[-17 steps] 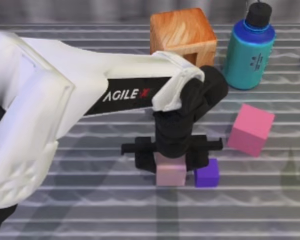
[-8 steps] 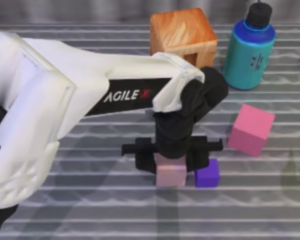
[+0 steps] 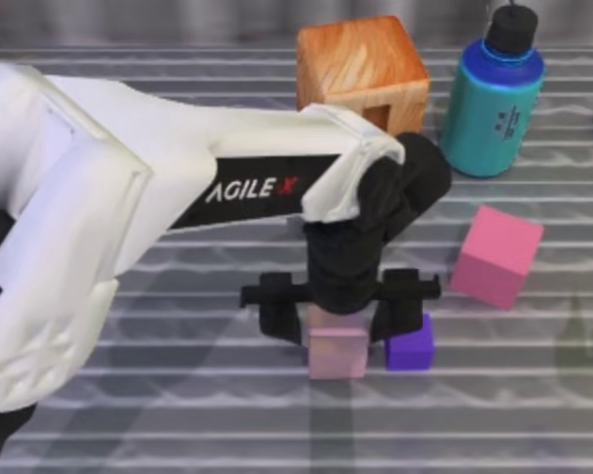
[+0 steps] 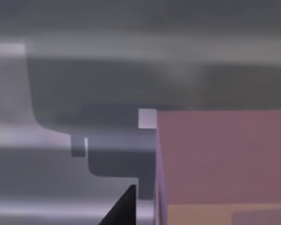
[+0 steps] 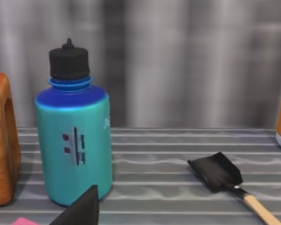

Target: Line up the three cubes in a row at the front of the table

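The orange wood block (image 3: 361,69) shows a slot, contents hidden; the capped teal bottle (image 3: 492,94) stands beside it. The hot pink cube (image 3: 495,256) sits right of the left gripper (image 3: 339,308), whose fingers stand apart around the pale pink cube (image 3: 338,353), beside the purple cube (image 3: 410,348).

The only readable lettering is "AGILE X", white capitals with a red X, on the black band of the left arm (image 3: 252,188) reaching across the middle of the scene. The teal bottle (image 3: 492,99) at the far right bears small dark and red label marks, too small to read.
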Robot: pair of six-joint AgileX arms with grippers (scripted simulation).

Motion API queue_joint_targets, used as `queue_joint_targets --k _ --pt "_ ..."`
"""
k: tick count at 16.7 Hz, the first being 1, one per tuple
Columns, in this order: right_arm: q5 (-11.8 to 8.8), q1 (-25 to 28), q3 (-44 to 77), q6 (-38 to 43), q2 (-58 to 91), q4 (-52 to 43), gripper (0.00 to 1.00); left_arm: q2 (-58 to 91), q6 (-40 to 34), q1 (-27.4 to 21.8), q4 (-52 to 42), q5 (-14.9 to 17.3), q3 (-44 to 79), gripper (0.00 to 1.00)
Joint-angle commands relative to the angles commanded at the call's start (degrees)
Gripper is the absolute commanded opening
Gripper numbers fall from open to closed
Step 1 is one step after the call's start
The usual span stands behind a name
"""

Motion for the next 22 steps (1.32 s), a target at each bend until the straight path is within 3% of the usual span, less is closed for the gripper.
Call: queue_joint_targets --k 10,18,22 --pt "0.0 0.0 0.0 0.0 0.0 0.0 1.0 -0.1 0.0 0.1 -0.2 0.0 0.2 1.0" --pt "0.0 0.0 0.0 0.0 0.0 0.0 1.0 -4.0 -0.3 0.9 -12.6 -0.1 8.7 1.0" --pt "0.0 0.0 0.0 0.0 0.0 0.0 1.0 -4.3 -0.3 1.0 -13.7 0.0 9.4 1.0"
